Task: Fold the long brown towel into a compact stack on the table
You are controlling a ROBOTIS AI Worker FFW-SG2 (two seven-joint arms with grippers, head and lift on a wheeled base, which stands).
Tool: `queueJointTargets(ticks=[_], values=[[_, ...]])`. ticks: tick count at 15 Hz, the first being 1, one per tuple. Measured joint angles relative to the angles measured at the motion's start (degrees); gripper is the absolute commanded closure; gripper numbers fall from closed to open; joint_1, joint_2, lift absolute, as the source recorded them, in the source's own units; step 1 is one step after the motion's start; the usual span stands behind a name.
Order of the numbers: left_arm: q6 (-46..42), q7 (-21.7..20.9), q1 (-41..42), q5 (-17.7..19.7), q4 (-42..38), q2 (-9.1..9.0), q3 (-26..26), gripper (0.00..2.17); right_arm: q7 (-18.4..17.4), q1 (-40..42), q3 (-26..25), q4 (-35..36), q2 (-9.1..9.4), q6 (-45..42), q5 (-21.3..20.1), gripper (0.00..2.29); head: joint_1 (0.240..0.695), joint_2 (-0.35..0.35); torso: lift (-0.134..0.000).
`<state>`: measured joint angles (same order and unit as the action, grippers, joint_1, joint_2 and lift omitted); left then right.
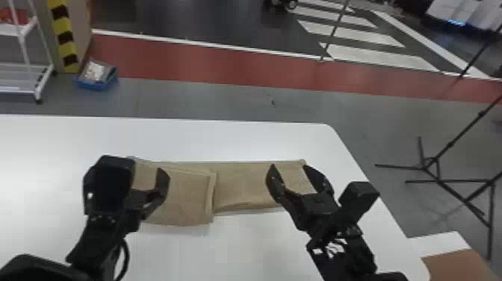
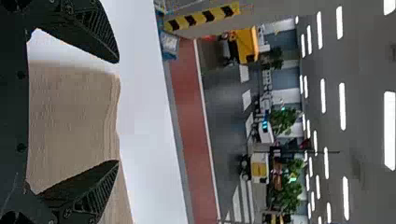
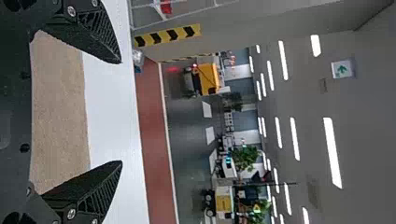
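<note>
On a smooth white table [image 1: 242,140], a long brown cloth towel [image 1: 242,187], lying flat and partly folded. Doubled into a broader block at its left part, with a hemmed edge near mid-length; narrower at its right part. Cannot count the layers.

Over the towel's left part, the black two-fingered left gripper [image 1: 151,194], spread wide. In the head view, one finger hidden behind the black wrist housing [image 1: 108,183], as is some of the towel's left end. Over the towel's right end, the black two-fingered right gripper [image 1: 290,168], also spread wide. Cannot tell of any contact between fingertips and towel. In both wrist views, part of the towel hidden behind the gripper's own body.

Beyond the towel's left part, on the floor, a blue plastic bin [image 1: 95,85] with pale contents, too blurred to make out. To the towel's right, a black metal tripod stand [image 1: 429,169], cut off by the frame. Nearer than the towel and to its right, a flat brown surface [image 1: 455,267], also cut off.

On the right arm, nearer than the towel, white markings [image 1: 336,247], illegible. Far beyond the towel in the right wrist view, a white sign [image 3: 342,69] with a green arrow.
</note>
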<state>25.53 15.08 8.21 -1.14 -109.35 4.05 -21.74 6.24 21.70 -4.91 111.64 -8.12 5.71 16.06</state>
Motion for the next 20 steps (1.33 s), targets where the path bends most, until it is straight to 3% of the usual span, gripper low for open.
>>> queueJointTargets(ticks=[2,4,9,16,20], values=[[-7.18,-0.52,2.63,1.23,0.02,2.13,6.17,0.14,0.00,-3.89,3.35,-2.84,0.73,4.29,-2.60,0.18,0.695,-0.107,-0.112],[-10.36,-1.35,4.01,2.08,0.10,3.00,9.61,0.14,0.00,-6.60,5.20,-4.88,1.71,8.01,-4.53,0.22,0.695,-0.045,-0.112],[-13.81,-2.30,5.16,2.81,2.19,4.49,10.49,0.14,-1.25,-10.36,9.23,-8.84,2.58,14.70,-6.56,0.50,0.695,0.009,-0.112],[-16.70,-3.13,5.28,2.83,4.98,4.57,10.50,0.15,-1.23,-12.68,16.63,-9.84,2.62,21.15,-9.78,0.51,0.695,0.083,-0.112],[-17.63,-3.13,5.58,2.83,5.29,4.57,10.50,0.15,-1.26,-13.61,18.06,-10.69,2.76,23.34,-10.85,0.96,0.695,0.100,-0.112]])
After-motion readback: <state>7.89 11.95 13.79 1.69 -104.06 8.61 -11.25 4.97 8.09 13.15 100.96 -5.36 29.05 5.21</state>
